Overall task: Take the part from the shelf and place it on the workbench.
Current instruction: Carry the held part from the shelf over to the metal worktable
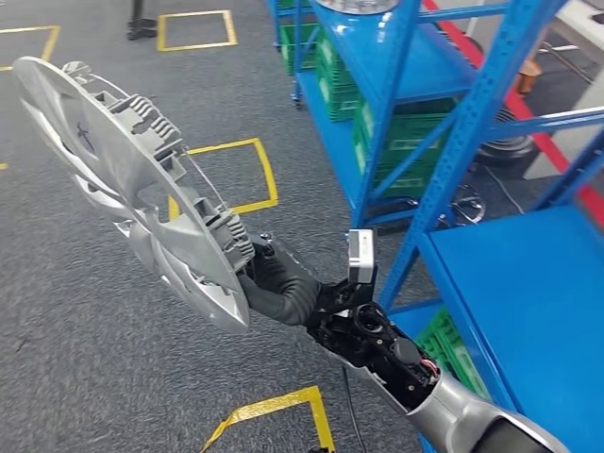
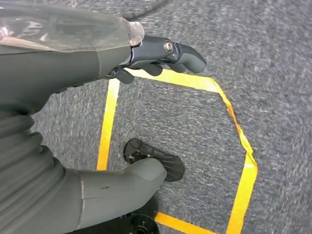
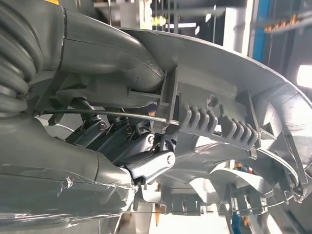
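Observation:
The part (image 1: 121,179) is a large silver wheel-cover disc with ribs and clips along its rim. It is held up in the air over the grey carpet, tilted, on the left of the head view. My right hand (image 1: 281,283) grips its lower rim, the arm reaching in from the bottom right. In the right wrist view the thumb and dark fingers of my right hand (image 3: 110,146) clamp the part's ribbed rim (image 3: 228,97). My left hand (image 2: 73,68) hangs over the floor, with its fingers (image 2: 176,53) and thumb apart and nothing between them.
Blue steel shelving (image 1: 399,104) stands to the right, with green crates (image 1: 399,151) on its low levels and a bare blue shelf board (image 1: 527,302) close by. Yellow tape squares (image 1: 249,179) mark the grey carpet. A person's feet (image 1: 141,28) stand far back.

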### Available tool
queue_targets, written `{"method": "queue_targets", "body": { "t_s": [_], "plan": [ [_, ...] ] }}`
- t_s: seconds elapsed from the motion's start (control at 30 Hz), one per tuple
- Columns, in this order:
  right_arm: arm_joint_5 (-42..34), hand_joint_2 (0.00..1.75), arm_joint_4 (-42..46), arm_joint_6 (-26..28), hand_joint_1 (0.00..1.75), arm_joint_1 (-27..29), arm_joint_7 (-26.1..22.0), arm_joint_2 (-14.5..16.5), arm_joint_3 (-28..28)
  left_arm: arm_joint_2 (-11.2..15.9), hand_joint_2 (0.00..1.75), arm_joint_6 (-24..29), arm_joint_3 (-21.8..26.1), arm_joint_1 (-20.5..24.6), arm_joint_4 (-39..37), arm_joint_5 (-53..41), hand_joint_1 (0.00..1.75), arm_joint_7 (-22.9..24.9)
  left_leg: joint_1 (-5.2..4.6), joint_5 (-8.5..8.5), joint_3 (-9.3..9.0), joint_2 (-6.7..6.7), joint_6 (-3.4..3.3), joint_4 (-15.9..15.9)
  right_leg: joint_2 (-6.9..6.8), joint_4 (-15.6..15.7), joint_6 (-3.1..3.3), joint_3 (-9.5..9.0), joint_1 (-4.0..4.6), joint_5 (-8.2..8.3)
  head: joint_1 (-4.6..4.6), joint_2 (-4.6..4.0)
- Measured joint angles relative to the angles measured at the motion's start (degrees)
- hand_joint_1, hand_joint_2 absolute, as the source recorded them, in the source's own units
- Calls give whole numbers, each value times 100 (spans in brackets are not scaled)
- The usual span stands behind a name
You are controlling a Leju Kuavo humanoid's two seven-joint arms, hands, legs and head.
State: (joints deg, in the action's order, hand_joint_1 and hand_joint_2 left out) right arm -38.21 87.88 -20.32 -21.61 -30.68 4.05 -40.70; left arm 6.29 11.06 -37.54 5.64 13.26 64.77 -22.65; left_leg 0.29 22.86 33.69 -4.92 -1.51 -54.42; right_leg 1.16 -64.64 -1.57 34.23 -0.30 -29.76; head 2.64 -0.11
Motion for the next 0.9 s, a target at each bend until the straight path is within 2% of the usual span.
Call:
{"method": "queue_targets", "body": {
  "t_s": [0.03, 0.07, 0.1, 0.13, 0.17, 0.2, 0.23, 0.27, 0.3, 0.33, 0.37, 0.4, 0.43, 0.47, 0.5, 0.57, 0.6, 0.63, 0.7, 0.77, 0.83, 0.87, 0.9],
  "plan": [
    [0, 175, 12, 1, 175, 1, 1, -1, 1, -11, 175, -1, -2, 3, 0, -2, 0, -2, -7, -3, -1, -82, 7, -5, 152, 425, 50, -176, -1, 205, 0, 0],
    [0, 175, 27, 1, 175, 0, 0, -2, 2, -21, 175, -3, -3, 8, 0, -3, 0, -3, -1, -8, 7, -158, 21, -9, 283, 752, 83, -309, 0, 337, -2, 0],
    [0, 175, 43, 1, 175, 0, -3, -2, 4, -32, 175, -4, -4, 10, -1, -3, 0, -4, 14, -16, 22, -226, 47, -8, 377, 937, 109, -382, 6, 390, -5, 0],
    [0, 175, 55, 1, 175, 0, -3, -3, 5, -38, 175, -6, -5, 7, -1, -3, 0, -5, 32, -30, 39, -297, 84, 0, 387, 996, 125, -407, 15, 378, -5, 0],
    [0, 175, 67, 3, 175, -2, 0, -3, 5, -37, 175, -7, -6, -2, -1, -3, 0, -6, 44, -45, 50, -371, 125, 18, 324, 1033, 134, -424, 17, 389, 8, 0],
    [0, 175, 77, 5, 175, -3, 3, -3, 5, -34, 175, -7, -7, -17, -2, -3, 0, -6, 47, -45, 61, -354, 154, 14, 248, 1075, 152, -450, 8, 408, 13, 0],
    [0, 175, 85, 8, 175, -4, 5, -3, 4, -34, 175, -7, -8, -25, -2, -7, 0, -7, 36, 0, 100, -228, 178, -54, 171, 1125, 173, -480, -8, 431, -8, 0],
    [0, 175, 93, 10, 175, -5, 4, -3, 5, -35, 175, -7, -8, -22, -2, -10, 0, -7, 23, 102, 189, -42, 197, -224, 89, 1172, 190, -506, -25, 454, -44, 0],
    [0, 175, 100, 11, 175, -2, -1, -3, 7, -38, 175, -10, -9, -13, -2, -13, 0, -6, 28, 271, 350, 183, 214, -545, 2, 1200, 199, -521, -28, 466, -87, 0],
    [0, 175, 106, 11, 175, 4, -5, -3, 8, -42, 175, -15, -9, 2, -2, -18, 0, -4, 35, 460, 558, 342, 246, -947, -83, 1207, 209, -524, -25, 464, -126, 0],
    [0, 175, 110, 14, 175, 14, -8, -4, 9, -43, 175, -22, -9, 11, -2, -18, 0, -1, 53, 609, 759, 411, 278, -1333, -174, 1205, 210, -522, -22, 457, -149, 0],
    [0, 175, 110, 16, 175, 29, -9, -8, 9, -45, 175, -31, -10, 15, -2, -20, 0, 2, 75, 678, 896, 441, 307, -1596, -264, 1202, 207, -522, -21, 448, -165, 0],
    [0, 175, 110, 17, 175, 42, -8, -11, 9, -45, 175, -37, -10, 15, -2, -20, 0, 6, 96, 631, 913, 459, 329, -1619, -349, 1198, 199, -522, -23, 436, -178, 0],
    [0, 175, 110, 19, 175, 51, -6, -15, 9, -44, 175, -40, -11, 12, -2, -20, 0, 10, 114, 483, 794, 493, 345, -1387, -428, 1187, 184, -524, -26, 420, -189, 0],
    [-2, 175, 110, 18, 175, 55, -4, -18, 9, -41, 175, -43, -11, 11, -2, -19, 0, 15, 127, 286, 574, 574, 356, -978, -502, 1166, 160, -527, -30, 397, -198, 0],
    [-8, 175, 110, 13, 175, 53, -3, -19, 10, -43, 175, -50, -11, 20, -1, -17, 0, 22, 107, 27, 182, 784, 326, -240, -625, 1111, 90, -525, -6, 331, -209, 0],
    [-11, 175, 110, 10, 175, 50, -3, -19, 11, -45, 175, -53, -12, 25, -1, -16, 0, 24, 92, -6, 97, 837, 291, -74, -675, 1092, 55, -531, 13, 300, -198, 0],
    [-12, 175, 110, 8, 175, 48, -3, -19, 13, -49, 175, -56, -13, 26, -1, -16, 0, 26, 75, 13, 93, 821, 247, -45, -722, 1085, 25, -542, 29, 276, -179, 0],
    [-12, 175, 111, 4, 175, 45, -2, -19, 14, -46, 175, -57, -14, 13, -2, -14, 0, 30, 77, 19, 102, 674, 165, -47, -780, 1077, -37, -583, 11, 228, -138, 0],
    [-11, 175, 115, 0, 175, 45, -2, -19, 15, -46, 175, -57, -14, 4, -2, -12, 0, 36, 88, 13, 88, 546, 97, -32, -559, 839, -92, -515, -27, 37, -109, 0],
    [-11, 175, 117, -1, 175, 50, -3, -23, 19, -46, 175, -57, -14, 9, -2, -12, 0, 41, 86, 9, 80, 425, 51, -25, -247, 94, -107, -178, -33, -358, -47, 0],
    [-11, 175, 116, -3, 175, 56, -3, -27, 21, -46, 175, -57, -14, 13, -2, -13, 0, 42, 76, 9, 80, 354, 37, -26, -181, -353, -103, 44, -28, -536, -17, 0],
    [-11, 175, 114, -7, 175, 62, -1, -32, 22, -45, 175, -57, -14, 14, -2, -14, 0, 42, 64, 10, 78, 273, 29, -27, -153, -688, -94, 221, -24, -628, 5, 0]
  ]
}}
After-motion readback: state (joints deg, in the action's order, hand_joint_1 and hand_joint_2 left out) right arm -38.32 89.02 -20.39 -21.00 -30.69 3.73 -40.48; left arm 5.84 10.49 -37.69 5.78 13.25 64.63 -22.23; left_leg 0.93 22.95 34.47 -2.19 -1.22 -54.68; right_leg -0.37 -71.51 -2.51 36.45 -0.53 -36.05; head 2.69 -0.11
